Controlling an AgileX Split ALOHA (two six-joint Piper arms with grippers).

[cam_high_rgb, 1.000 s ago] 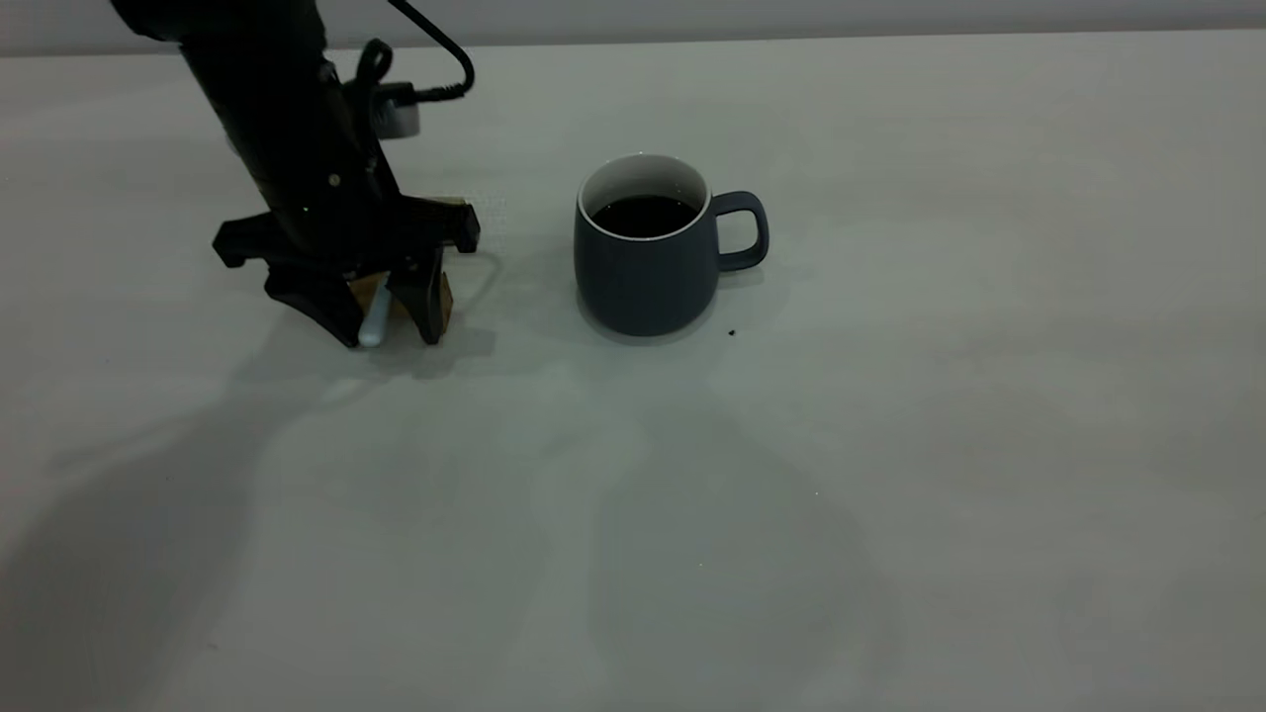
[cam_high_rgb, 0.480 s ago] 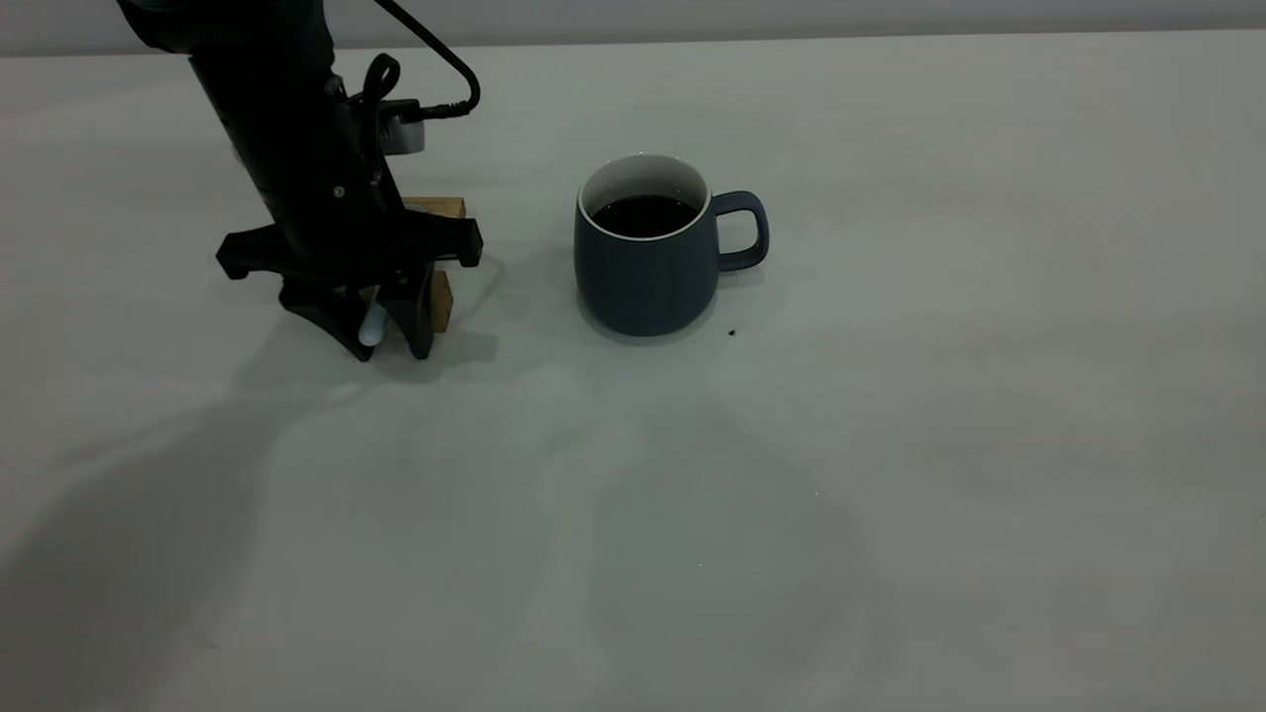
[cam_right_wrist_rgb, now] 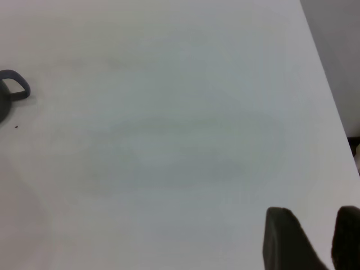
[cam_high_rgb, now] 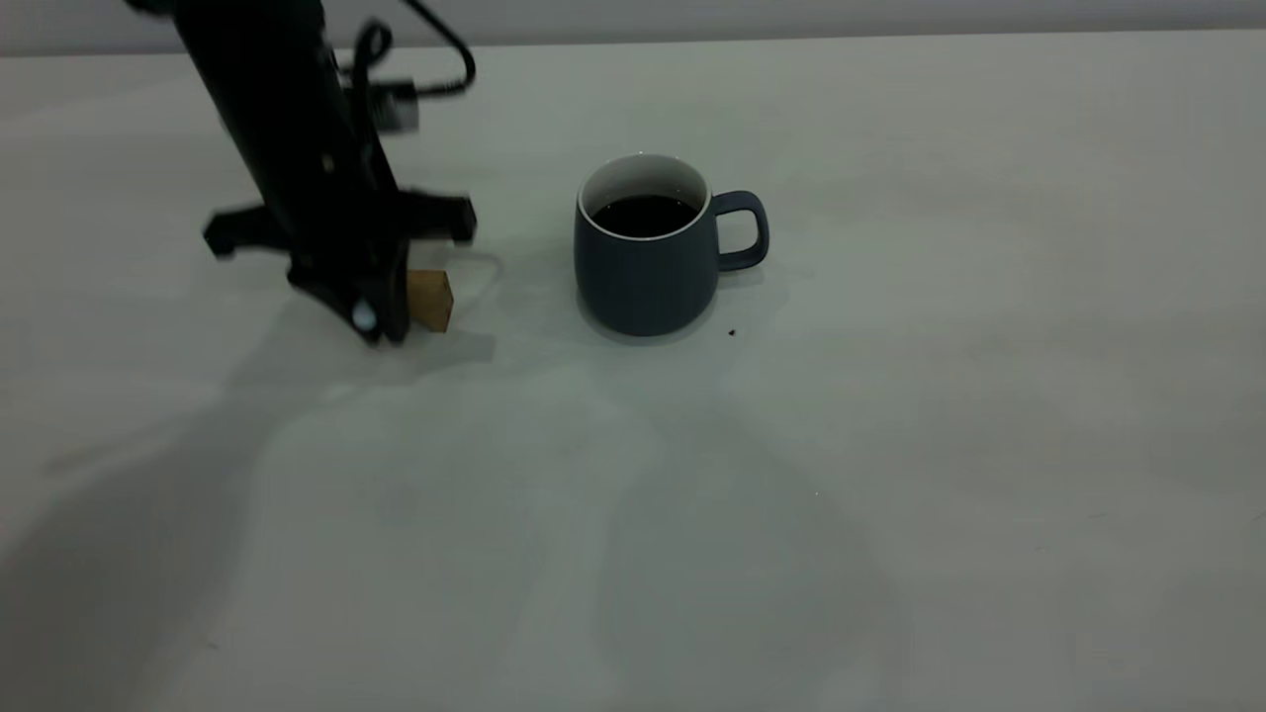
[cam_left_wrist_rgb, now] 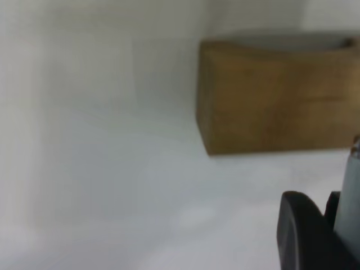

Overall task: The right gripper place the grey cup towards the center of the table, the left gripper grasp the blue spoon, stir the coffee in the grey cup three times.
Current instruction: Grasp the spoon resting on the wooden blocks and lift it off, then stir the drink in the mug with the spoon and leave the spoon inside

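Observation:
At the table's left my left gripper (cam_high_rgb: 374,321) points down, shut on the pale end of the blue spoon (cam_high_rgb: 364,316); the rest of the spoon is hidden by the fingers. The left wrist view shows the spoon handle (cam_left_wrist_rgb: 351,191) pressed against a dark finger (cam_left_wrist_rgb: 301,236). The grey cup (cam_high_rgb: 643,262) stands upright near the table's middle with dark coffee (cam_high_rgb: 643,215) inside and its handle turned right. Only the cup handle (cam_right_wrist_rgb: 14,90) shows in the right wrist view. My right gripper (cam_right_wrist_rgb: 315,225) hovers far from it, open and holding nothing.
A small wooden block (cam_high_rgb: 430,300) sits just right of my left gripper's fingers and fills the upper right of the left wrist view (cam_left_wrist_rgb: 275,95). A tiny dark speck (cam_high_rgb: 732,332) lies by the cup. The off-white table (cam_high_rgb: 890,494) stretches wide to the front and right; its edge (cam_right_wrist_rgb: 332,112) shows in the right wrist view.
My left gripper's fingers have closed together on the spoon's handle end, and the arm has risen a little. The cup has not moved.

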